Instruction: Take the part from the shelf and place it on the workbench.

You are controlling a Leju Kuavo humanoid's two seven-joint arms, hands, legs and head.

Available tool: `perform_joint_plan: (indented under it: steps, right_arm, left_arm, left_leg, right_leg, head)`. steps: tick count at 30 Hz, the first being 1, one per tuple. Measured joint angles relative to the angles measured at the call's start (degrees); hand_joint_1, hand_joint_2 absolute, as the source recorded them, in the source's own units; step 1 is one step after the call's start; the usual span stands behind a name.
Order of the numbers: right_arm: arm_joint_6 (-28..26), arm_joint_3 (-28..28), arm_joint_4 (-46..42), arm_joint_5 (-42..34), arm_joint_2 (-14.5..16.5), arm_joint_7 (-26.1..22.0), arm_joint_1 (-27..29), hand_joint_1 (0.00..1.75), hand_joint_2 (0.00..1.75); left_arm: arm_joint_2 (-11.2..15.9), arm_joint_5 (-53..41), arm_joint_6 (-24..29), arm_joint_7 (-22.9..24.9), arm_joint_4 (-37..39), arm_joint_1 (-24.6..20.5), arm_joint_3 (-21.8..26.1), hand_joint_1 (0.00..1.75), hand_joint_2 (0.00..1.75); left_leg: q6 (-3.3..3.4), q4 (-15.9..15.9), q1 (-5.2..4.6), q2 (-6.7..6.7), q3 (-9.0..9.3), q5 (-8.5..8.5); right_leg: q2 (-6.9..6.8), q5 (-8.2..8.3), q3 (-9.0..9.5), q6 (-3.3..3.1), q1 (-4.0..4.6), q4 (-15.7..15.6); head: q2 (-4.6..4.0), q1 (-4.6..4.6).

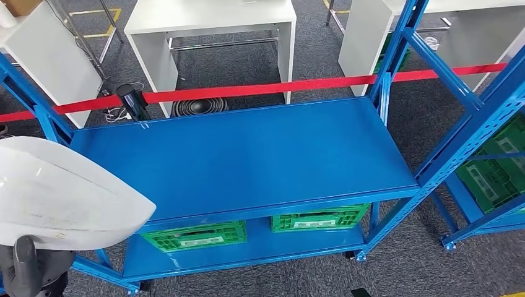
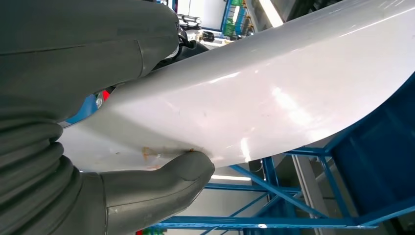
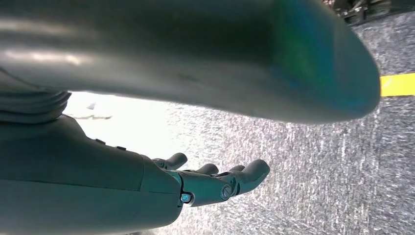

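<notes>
the left hand [image 2: 122,161] grips the white part [image 1: 62,195], thumb pressed under its edge and the other fingers over the top. the part is held clear of the blue shelf [image 1: 247,154], just off the shelf's near left corner. step in hand, as judged: carry phase, with pickup complete and placement not yet done. the next move calls for turning toward a workbench and keeping the grip firm on the smooth curved shell. the right hand [image 3: 215,181] holds nothing, fingers loosely extended above grey carpet. the labels on the green crates [image 1: 195,236] under the shelf deck are too small to read.
</notes>
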Motion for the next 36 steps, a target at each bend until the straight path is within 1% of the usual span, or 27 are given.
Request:
perform_joint_plan:
  steps: [2,5,6,7,8,10,11,12,13,14,16,17,18,20,21,22,23,25,26,27,28,29,30,32,33,34,36]
  right_arm:
    - [0.21,-0.57,0.01,-0.44,0.12,-0.45,-0.04,0.00,0.00]
    - [1.03,-0.29,0.02,2.65,0.32,0.49,0.00,0.00,0.00]
    - [1.16,0.26,0.03,4.19,0.39,0.90,0.02,0.00,0.00]
    - [1.16,0.81,0.04,5.04,0.45,0.89,0.03,0.00,0.00]
    - [1.04,1.12,0.05,4.80,0.51,0.32,0.00,0.00,0.00]
    - [0.79,0.93,0.07,2.55,0.57,-1.51,-0.17,0.00,0.00]
    - [0.69,0.63,0.07,1.40,0.52,-2.41,-0.27,0.00,0.00]
    - [0.62,0.30,0.07,0.52,0.46,-3.14,-0.33,0.00,0.00]
    - [0.60,-0.06,0.07,-0.16,0.38,-3.76,-0.36,0.00,0.00]
    - [0.58,-0.41,0.07,-0.60,0.28,-4.23,-0.41,0.00,0.00]
    - [0.66,-0.86,0.06,-0.11,0.03,-4.27,-0.61,0.00,0.00]
    - [0.68,-0.87,0.05,0.71,-0.07,-3.91,-0.68,0.00,0.00]
    - [0.71,-0.80,0.05,1.64,-0.16,-3.39,-0.71,0.00,0.00]
    - [0.80,-0.64,0.05,2.60,-0.25,-2.46,-0.61,0.00,0.00]
    - [0.89,-0.59,0.05,2.55,-0.30,-2.14,-0.56,0.00,0.00]
    - [0.88,-0.59,0.05,2.27,-0.34,-1.79,-0.50,0.00,0.00]
    - [0.74,-0.61,0.05,1.97,-0.37,-1.19,-0.44,0.00,0.00]
    - [0.03,-0.72,0.05,1.66,-0.43,1.06,-0.32,0.00,0.00]
    - [-0.32,-0.79,0.05,1.63,-0.44,2.42,-0.24,0.00,0.00]
    - [-0.61,-0.85,0.05,1.64,-0.46,3.58,-0.17,0.00,0.00]
    - [-0.84,-0.90,0.05,1.62,-0.49,4.43,-0.12,0.00,0.00]
    - [-1.00,-0.96,0.05,1.51,-0.51,4.92,-0.10,0.00,0.00]
    - [-1.12,-1.04,0.05,1.30,-0.55,5.07,-0.13,0.00,0.00]
    - [-1.06,-1.31,0.03,0.69,-0.68,4.39,-0.14,0.00,0.00]
    - [-0.79,-1.49,0.02,0.36,-0.81,3.45,-0.13,0.00,0.00]
    - [-0.36,-1.67,0.01,0.11,-0.93,2.25,-0.07,0.00,0.00]
    - [0.81,-1.93,0.01,-0.06,-1.27,-0.34,0.20,0.00,0.00]
  left_arm:
    - [0.19,0.75,0.12,0.79,-0.68,0.82,-0.02,1.75,1.75]
    - [0.37,1.09,0.15,2.51,-1.32,1.46,-0.02,1.75,1.75]
    - [0.39,1.10,0.15,3.13,-1.37,1.46,-0.03,1.75,1.75]
    - [0.40,1.15,0.11,3.59,-1.38,1.47,-0.04,1.75,1.75]
    - [0.40,1.28,-0.02,3.88,-1.36,1.53,-0.06,1.75,1.75]
    - [0.43,1.72,-0.49,4.17,-1.20,1.77,-0.08,1.75,1.75]
    - [0.44,1.92,-0.90,4.22,-0.98,1.80,-0.10,1.75,1.75]
    - [0.41,2.03,-1.40,4.23,-0.64,1.70,-0.21,1.75,1.75]
    - [0.30,1.95,-1.97,4.21,-0.20,1.48,-0.43,1.75,1.75]
    - [0.02,1.51,-2.52,4.16,0.25,1.17,-0.74,1.75,1.75]
    - [-0.96,-0.28,-3.13,3.88,0.84,0.61,-1.45,1.75,1.75]
    - [-1.53,-1.26,-3.20,3.70,0.98,0.41,-1.79,1.75,1.75]
    - [-2.03,-1.84,-3.11,3.49,1.12,0.29,-2.07,1.75,1.75]
    - [-2.79,-1.37,-2.78,3.27,1.52,0.28,-2.44,1.75,1.75]
    - [-3.03,-0.54,-2.61,3.26,1.78,0.42,-2.49,1.75,1.75]
    - [-3.18,0.31,-2.58,3.33,2.05,0.61,-2.50,1.75,1.75]
    - [-3.23,0.96,-2.75,3.40,2.30,0.85,-2.49,1.75,1.75]
    - [-3.27,1.63,-3.50,3.47,2.75,1.32,-2.36,1.75,1.75]
    - [-3.28,1.76,-3.93,3.49,2.96,1.48,-2.23,1.75,1.75]
    - [-3.30,1.86,-4.26,3.52,3.15,1.56,-2.07,1.75,1.75]
    - [-3.32,1.88,-4.48,3.56,3.31,1.57,-1.86,1.75,1.75]
    - [-3.36,1.89,-4.64,3.59,3.48,1.53,-1.61,1.75,1.75]
    - [-3.39,1.89,-4.75,3.60,3.61,1.48,-1.33,1.75,1.75]
    - [-3.49,2.09,-5.03,3.42,3.89,1.46,-0.88,1.75,1.75]
    - [-3.54,2.46,-5.30,3.29,4.11,1.49,-0.71,1.75,1.75]
    - [-3.57,3.01,-5.65,3.21,4.48,1.51,-0.60,1.75,1.75]
    - [-3.81,3.38,-6.42,3.16,5.66,1.30,-0.48,1.75,1.75]
  left_leg:
    - [0.54,-5.92,-0.42,-0.02,3.87,0.68]
    - [1.49,-7.14,-0.62,0.01,3.55,1.54]
    - [2.03,-7.30,-0.47,0.09,3.05,2.15]
    - [2.51,-7.52,-0.30,0.19,2.45,2.88]
    - [2.85,-7.59,-0.22,0.31,1.78,3.60]
    - [3.14,-7.36,-0.32,0.47,0.18,4.89]
    - [3.17,-7.13,-0.37,0.56,-0.72,5.48]
    - [3.14,-6.84,-0.39,0.61,-1.68,6.02]
    - [3.08,-6.49,-0.40,0.64,-2.63,6.50]
    - [2.96,-6.08,-0.40,0.62,-3.55,6.93]
    - [2.49,-5.29,-0.45,0.56,-4.86,7.68]
    - [2.17,-5.04,-0.49,0.57,-5.13,7.97]
    - [1.81,-4.98,-0.52,0.60,-5.22,8.28]
    - [1.07,-5.21,-0.57,0.63,-5.37,8.93]
    - [0.69,-5.01,-0.54,0.55,-5.78,8.52]
    - [0.32,-4.06,-0.49,0.46,-6.35,7.09]
    - [-0.07,-1.91,-0.37,0.37,-7.14,4.59]
    - [-0.72,4.99,-0.13,0.32,-8.73,-1.14]
    - [-0.95,8.29,-0.03,0.32,-9.09,-2.68]
    - [-1.08,10.19,0.06,0.33,-8.75,-2.80]
    - [-1.14,10.13,0.15,0.33,-7.46,-1.76]
    - [-1.13,7.96,0.25,0.33,-5.12,-0.22]
    - [-1.04,4.05,0.33,0.32,-1.94,0.65]
    - [-0.40,-3.97,0.10,0.24,3.60,0.42]
    - [0.06,-6.20,-0.07,0.15,4.88,-0.15]
    - [0.60,-6.95,-0.32,0.08,5.10,-0.20]
    - [1.82,-7.20,-0.31,0.11,4.18,0.98]
  right_leg:
    - [0.04,0.84,-0.19,0.65,-0.02,-0.15]
    - [0.06,1.86,-0.22,1.84,-0.08,-0.59]
    - [0.09,1.12,-0.62,2.12,-0.06,-0.13]
    - [0.12,-0.61,-1.29,2.32,-0.03,1.25]
    - [0.15,-3.29,-2.23,2.44,-0.09,3.85]
    - [0.16,-8.53,-4.12,2.68,-0.05,11.02]
    - [0.15,-9.62,-4.45,2.77,-0.03,13.88]
    - [0.15,-9.42,-3.88,2.79,-0.01,15.01]
    - [0.15,-8.29,-2.23,2.77,-0.01,13.97]
    - [0.13,-6.89,0.49,2.68,-0.01,10.86]
    - [0.12,-6.14,6.07,2.28,0.15,3.00]
    - [0.13,-6.36,7.62,1.99,0.30,0.41]
    - [0.17,-6.72,8.06,1.66,0.47,-0.74]
    - [0.14,-5.84,7.37,0.93,0.45,-1.06]
    - [0.08,-5.23,6.88,0.52,0.32,-1.17]
    - [-0.01,-4.50,6.27,0.13,0.17,-1.33]
    - [-0.11,-3.75,5.56,-0.15,0.08,-1.42]
    - [-0.22,-2.39,3.88,-0.35,0.08,-1.37]
    - [-0.31,-1.70,2.99,-0.30,0.08,-1.32]
    - [-0.40,-1.04,2.14,-0.22,0.08,-1.23]
    - [-0.49,-0.40,1.29,-0.10,0.07,-1.11]
    - [-0.54,0.21,0.47,0.06,0.05,-0.96]
    - [-0.55,0.78,-0.24,0.27,0.02,-0.77]
    - [-0.48,1.85,-1.14,0.92,0.05,-0.60]
    - [-0.46,2.39,-1.22,1.31,0.05,-0.69]
    - [-0.44,2.94,-1.19,1.75,0.03,-0.94]
    - [-0.36,3.45,-1.39,2.59,-0.16,-1.22]
  head:
    - [0.00,-0.01]
    - [0.00,-0.11]
    - [0.00,-0.07]
    - [0.00,-0.03]
    - [0.00,0.03]
    - [0.00,0.10]
    - [0.00,0.10]
    - [0.00,0.11]
    - [0.00,0.10]
    - [0.00,0.11]
    - [0.00,0.10]
    - [0.00,0.11]
    - [0.00,0.14]
    - [0.00,0.20]
    - [0.00,0.16]
    - [0.00,0.11]
    - [0.00,0.05]
    - [0.00,-0.04]
    - [0.00,-0.05]
    - [0.00,-0.05]
    - [0.00,-0.04]
    - [0.00,-0.04]
    - [0.00,-0.04]
    - [0.00,0.02]
    - [0.00,-0.02]
    - [0.00,-0.05]
    - [0.00,-0.28]
